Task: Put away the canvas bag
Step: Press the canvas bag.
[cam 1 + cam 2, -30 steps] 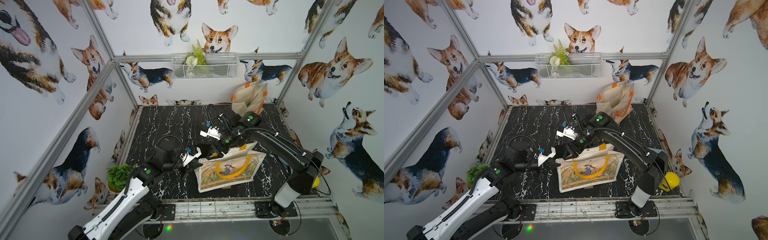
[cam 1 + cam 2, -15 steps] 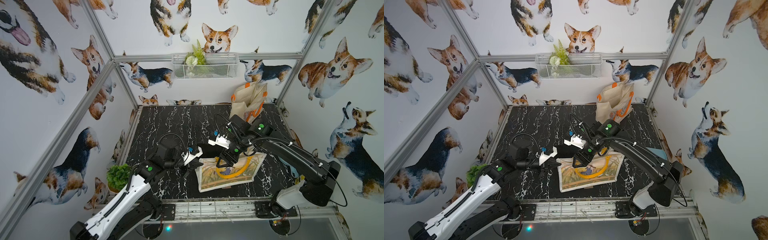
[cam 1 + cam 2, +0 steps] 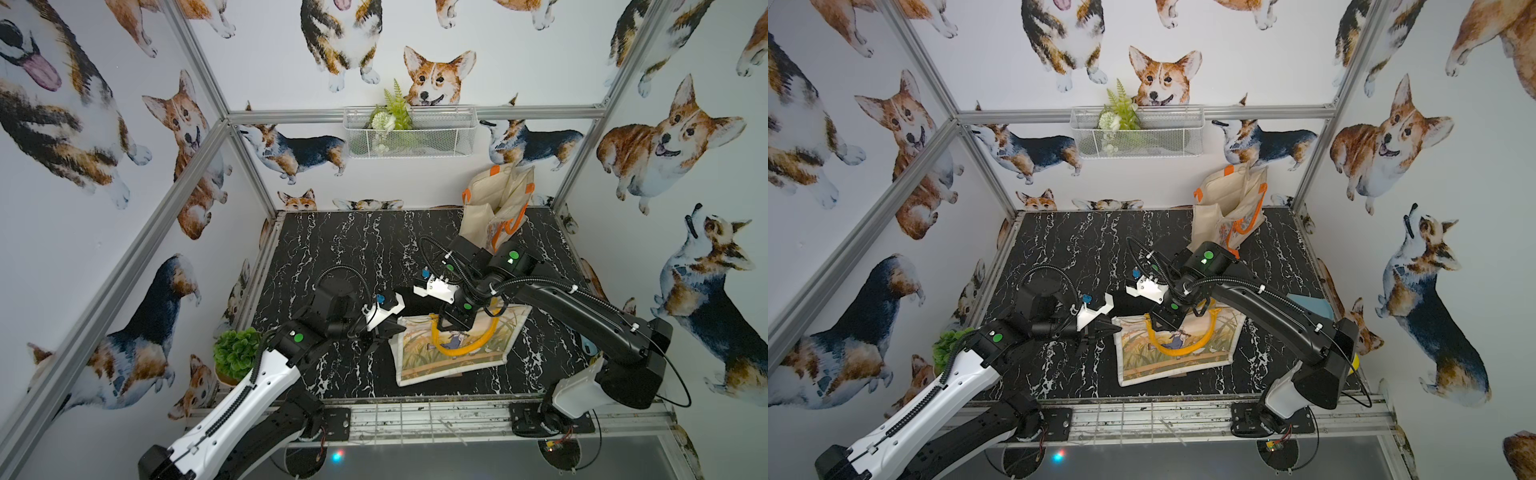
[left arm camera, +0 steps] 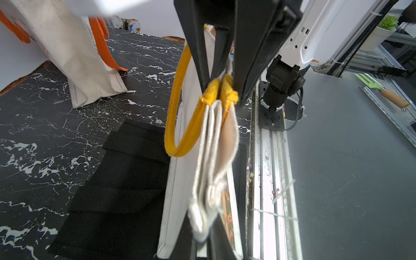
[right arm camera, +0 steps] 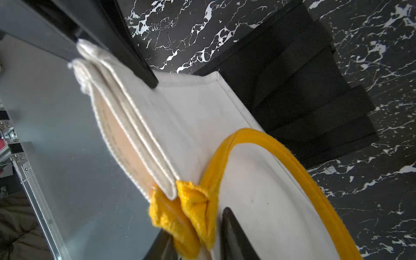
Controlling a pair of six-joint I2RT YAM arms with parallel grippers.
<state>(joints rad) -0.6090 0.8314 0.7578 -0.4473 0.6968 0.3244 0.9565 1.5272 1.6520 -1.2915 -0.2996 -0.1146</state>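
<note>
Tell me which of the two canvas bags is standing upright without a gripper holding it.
The orange-handled bag, at the back of the table. The yellow-handled bag, with the printed picture, is held upright near the front edge.

Both top views are bright under soft, even light: the white walls (image 3: 270,50) glow, shadows on the black table (image 3: 332,249) are faint, and the wide lens splays the frame bars (image 3: 195,58) toward the edges. In the left wrist view the front rail (image 4: 265,180) is blown out white and the bag (image 4: 209,168) near the lens is soft. In the right wrist view the bag's close edge blurs and the grey floor (image 5: 67,135) carries a dull sheen.
</note>
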